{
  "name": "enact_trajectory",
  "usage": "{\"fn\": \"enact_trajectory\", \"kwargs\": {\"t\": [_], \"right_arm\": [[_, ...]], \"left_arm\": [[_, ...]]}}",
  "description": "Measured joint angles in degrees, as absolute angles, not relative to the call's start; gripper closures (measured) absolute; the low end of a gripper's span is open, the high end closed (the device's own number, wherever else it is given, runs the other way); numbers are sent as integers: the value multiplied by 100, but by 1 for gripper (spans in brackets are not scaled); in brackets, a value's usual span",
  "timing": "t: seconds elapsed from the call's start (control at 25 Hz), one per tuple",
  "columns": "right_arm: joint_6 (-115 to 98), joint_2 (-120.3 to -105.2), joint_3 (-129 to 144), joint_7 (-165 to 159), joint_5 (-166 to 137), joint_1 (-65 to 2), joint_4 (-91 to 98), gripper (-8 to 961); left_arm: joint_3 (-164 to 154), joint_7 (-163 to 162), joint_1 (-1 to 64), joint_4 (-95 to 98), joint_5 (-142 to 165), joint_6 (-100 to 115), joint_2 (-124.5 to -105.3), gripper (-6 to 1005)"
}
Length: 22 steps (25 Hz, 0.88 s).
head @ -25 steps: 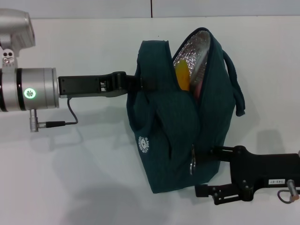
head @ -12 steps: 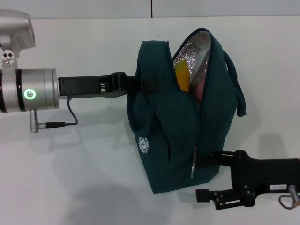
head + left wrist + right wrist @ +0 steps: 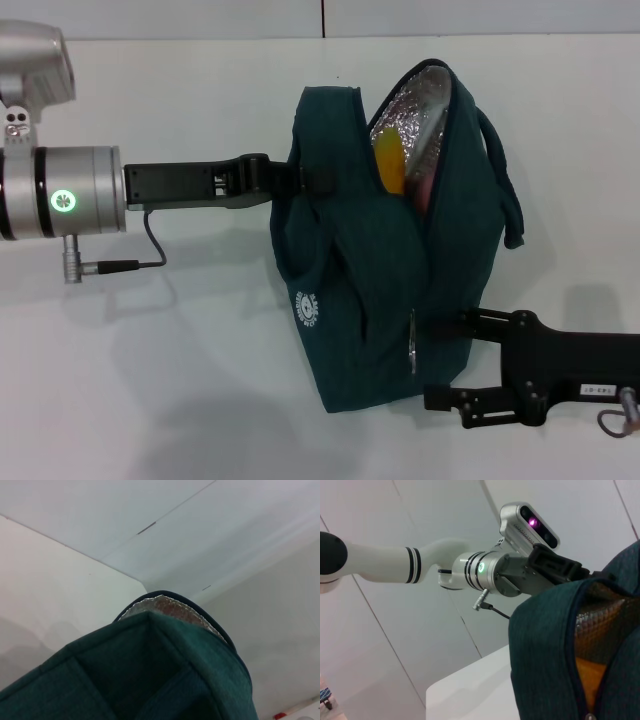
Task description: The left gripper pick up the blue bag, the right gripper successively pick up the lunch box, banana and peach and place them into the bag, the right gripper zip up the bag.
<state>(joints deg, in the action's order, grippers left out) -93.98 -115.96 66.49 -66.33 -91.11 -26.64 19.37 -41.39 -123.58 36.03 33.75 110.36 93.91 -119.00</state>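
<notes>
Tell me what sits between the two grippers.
In the head view, the blue bag fills the stretch between the left gripper and the right gripper.

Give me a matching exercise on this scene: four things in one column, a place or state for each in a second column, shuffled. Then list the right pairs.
Things:
1. blue bag
2. banana
3. left gripper
4. right gripper

Places or states:
A. by the bag's near lower end, beside the zipper pull
B. at the bag's upper left side
C. upright, top partly unzipped
D. showing inside the opening against the foil lining

Pairs: 1-C, 2-D, 3-B, 4-A
</notes>
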Motion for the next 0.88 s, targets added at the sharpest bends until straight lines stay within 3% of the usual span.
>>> {"fn": "enact_trajectory", "kwargs": {"t": [0.88], "right_arm": [[-9337, -11608, 6927, -6679, -9102, -2884, 1791, 84]], "left_arm": [[-4140, -12358, 3604, 3375, 11009, 9395, -11909, 896]]}}
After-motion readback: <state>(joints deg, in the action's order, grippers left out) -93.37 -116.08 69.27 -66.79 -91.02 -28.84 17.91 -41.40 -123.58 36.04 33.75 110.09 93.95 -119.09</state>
